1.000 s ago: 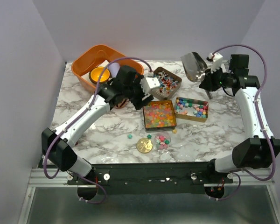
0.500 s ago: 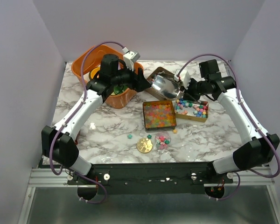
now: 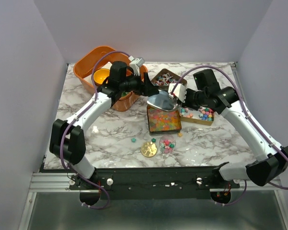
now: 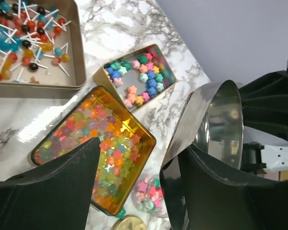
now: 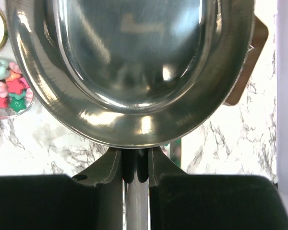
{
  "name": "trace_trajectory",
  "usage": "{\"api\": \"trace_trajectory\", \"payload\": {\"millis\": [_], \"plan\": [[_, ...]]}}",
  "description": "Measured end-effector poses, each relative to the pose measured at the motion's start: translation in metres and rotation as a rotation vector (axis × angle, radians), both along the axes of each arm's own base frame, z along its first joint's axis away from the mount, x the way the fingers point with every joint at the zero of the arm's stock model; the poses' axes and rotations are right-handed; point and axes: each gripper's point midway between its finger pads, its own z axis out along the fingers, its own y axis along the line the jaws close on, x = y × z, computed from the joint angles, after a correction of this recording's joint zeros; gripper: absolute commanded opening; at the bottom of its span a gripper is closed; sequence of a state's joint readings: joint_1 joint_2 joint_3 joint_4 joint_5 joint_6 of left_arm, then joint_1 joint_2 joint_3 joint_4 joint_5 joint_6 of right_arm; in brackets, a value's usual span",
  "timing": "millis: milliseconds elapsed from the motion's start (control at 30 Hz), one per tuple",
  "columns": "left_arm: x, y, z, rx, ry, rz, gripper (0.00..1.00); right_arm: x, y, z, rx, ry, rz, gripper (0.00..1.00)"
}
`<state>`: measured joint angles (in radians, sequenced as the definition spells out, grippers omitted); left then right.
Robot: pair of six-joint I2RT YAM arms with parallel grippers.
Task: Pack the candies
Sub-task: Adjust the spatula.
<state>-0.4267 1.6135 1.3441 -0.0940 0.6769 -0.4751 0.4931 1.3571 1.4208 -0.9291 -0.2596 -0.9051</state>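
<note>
On my right wrist camera the scoop (image 5: 134,72) hides nearly everything, its far rim cut off, and the candies (image 5: 7,91) at left run off the edge.

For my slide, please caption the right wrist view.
Right gripper holds empty steel scoop by its handle above marble table.

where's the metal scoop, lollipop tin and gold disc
metal scoop (image 5: 134,62): right wrist view, inside of its bowl
lollipop tin (image 4: 38,91): left wrist view, its near wall
gold disc (image 3: 149,149): top view, middle of its face
</note>
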Motion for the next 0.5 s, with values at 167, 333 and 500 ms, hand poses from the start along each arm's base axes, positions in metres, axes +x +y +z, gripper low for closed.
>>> {"api": "trace_trajectory", "payload": {"millis": [167,333,500], "plan": [[-0.005,-0.005,0.000,-0.048,0.020,-0.020,0.56,-0.007,-0.006,0.012,0.016,-0.023,-0.036,0.01],[-0.016,-0.009,0.001,-0.097,0.026,-0.074,0.07,-0.012,-0.006,0.019,0.046,-0.019,-0.058,0.01],[-0.033,-0.012,0.015,-0.200,0.071,-0.171,0.00,-0.025,-0.008,0.021,0.067,0.013,-0.059,0.01]]}}
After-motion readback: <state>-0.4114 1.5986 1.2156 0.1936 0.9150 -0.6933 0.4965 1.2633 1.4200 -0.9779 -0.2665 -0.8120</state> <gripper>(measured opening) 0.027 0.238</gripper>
